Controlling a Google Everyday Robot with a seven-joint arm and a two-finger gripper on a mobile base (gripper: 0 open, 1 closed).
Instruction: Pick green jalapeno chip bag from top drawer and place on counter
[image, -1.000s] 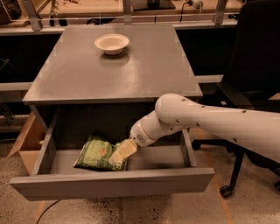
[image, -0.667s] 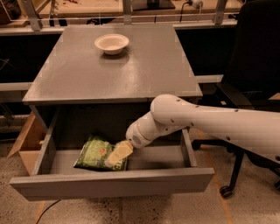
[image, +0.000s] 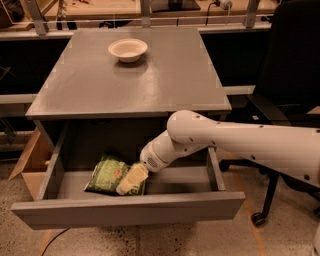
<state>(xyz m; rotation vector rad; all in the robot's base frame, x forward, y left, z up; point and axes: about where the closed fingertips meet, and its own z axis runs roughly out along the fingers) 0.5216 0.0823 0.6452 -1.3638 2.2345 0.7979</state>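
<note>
The green jalapeno chip bag (image: 107, 174) lies flat in the left half of the open top drawer (image: 130, 210). The white arm reaches in from the right, and my gripper (image: 131, 181) is down inside the drawer over the bag's right edge, touching or nearly touching it. The grey counter (image: 135, 75) above the drawer holds only a bowl.
A white bowl (image: 128, 49) stands at the back of the counter. A cardboard box (image: 28, 164) sits on the floor to the left of the cabinet. A black office chair (image: 290, 100) stands to the right, behind the arm.
The arm has shifted left and the gripper has moved further left and down onto the bag's right edge. The bag has not moved.
</note>
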